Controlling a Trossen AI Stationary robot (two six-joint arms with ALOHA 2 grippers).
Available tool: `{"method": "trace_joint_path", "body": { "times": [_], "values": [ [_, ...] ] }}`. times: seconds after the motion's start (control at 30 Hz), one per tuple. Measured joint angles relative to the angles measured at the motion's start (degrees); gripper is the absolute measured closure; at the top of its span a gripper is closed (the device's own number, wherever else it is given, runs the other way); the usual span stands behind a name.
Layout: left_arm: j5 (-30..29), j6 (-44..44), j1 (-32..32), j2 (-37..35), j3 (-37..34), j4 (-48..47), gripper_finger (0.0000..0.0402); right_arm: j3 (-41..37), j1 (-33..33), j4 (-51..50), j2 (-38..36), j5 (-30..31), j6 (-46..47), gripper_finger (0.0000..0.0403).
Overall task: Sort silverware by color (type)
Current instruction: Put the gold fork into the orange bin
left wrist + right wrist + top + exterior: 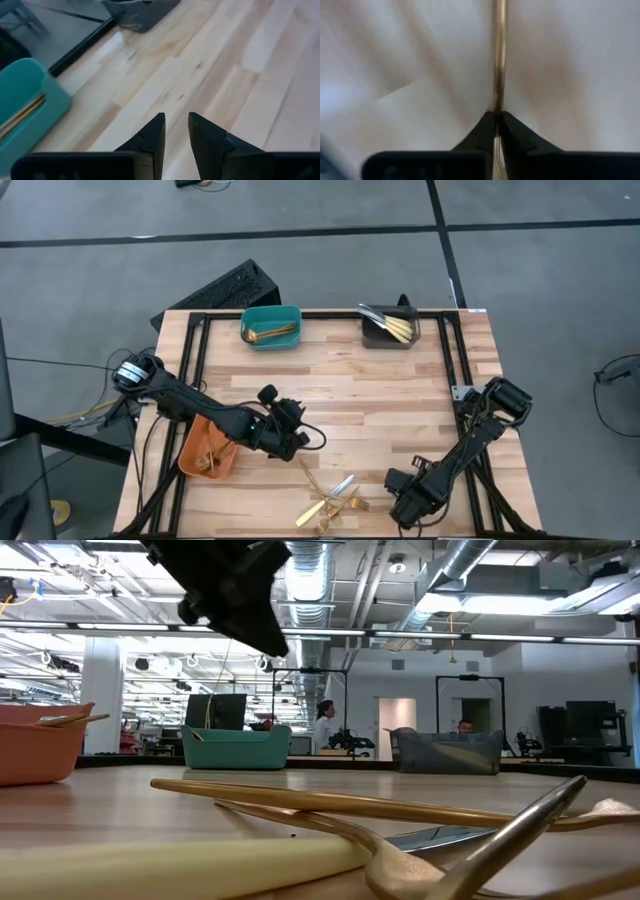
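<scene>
Pick-up step: right gripper (497, 120) is clamped on a gold utensil (499, 55) near the desk's pile (330, 505); lift w/ care likely needed next. Left gripper (176, 131), narrowly parted, is empty.

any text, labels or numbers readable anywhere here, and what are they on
None can be read.
Teal bin, grey bin, orange bin: no labels visible.
Gold silverware and wooden table: no markings.
Room behind the table in the low view: any signs are too small to read.
</scene>
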Motion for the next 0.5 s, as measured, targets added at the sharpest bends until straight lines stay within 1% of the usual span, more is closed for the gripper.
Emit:
{"method": "trace_joint_path", "body": {
  "times": [0.03,0.1,0.17,0.23,0.3,0.37,0.43,0.5],
  "values": [
    [0.03,0.29,0.09,0.33,0.0,1.41,0.0324,-0.14,-0.77,-1.06,-0.27,2.94,-1.14,0.0376],
    [0.13,2.07,0.13,1.31,-0.09,3.93,0.0324,-0.4,-2.96,-1.83,-0.52,10.92,-2.39,0.0376],
    [0.17,5.82,0.53,2.79,-0.04,8.52,0.0324,-0.34,-5.43,-1.53,-0.79,18.27,-3.32,0.0374],
    [2.17,10.77,0.59,4.37,-0.05,11.66,0.0324,-0.3,-7.31,-1.55,-1.46,25.52,-5.39,0.0372],
    [6.63,15.27,0.88,5.26,-0.07,15.2,0.0324,-0.3,-9.05,-1.46,-1.52,29.68,-7.62,0.0372],
    [10.3,16.93,1.16,6.06,-0.07,17.79,0.0323,-0.51,-10.63,-1.6,-1.51,34.25,-9.67,0.0373],
    [12.09,17.27,1.41,6.42,-0.07,20.38,0.0318,-1.71,-12.52,-2.4,-3.59,39.28,-10.39,0.0373],
    [11.83,16.93,1.49,6.42,-0.07,22.01,0.0307,-3.02,-14.87,-1.71,-7.07,42.22,-10.88,0.037]
  ]
}}
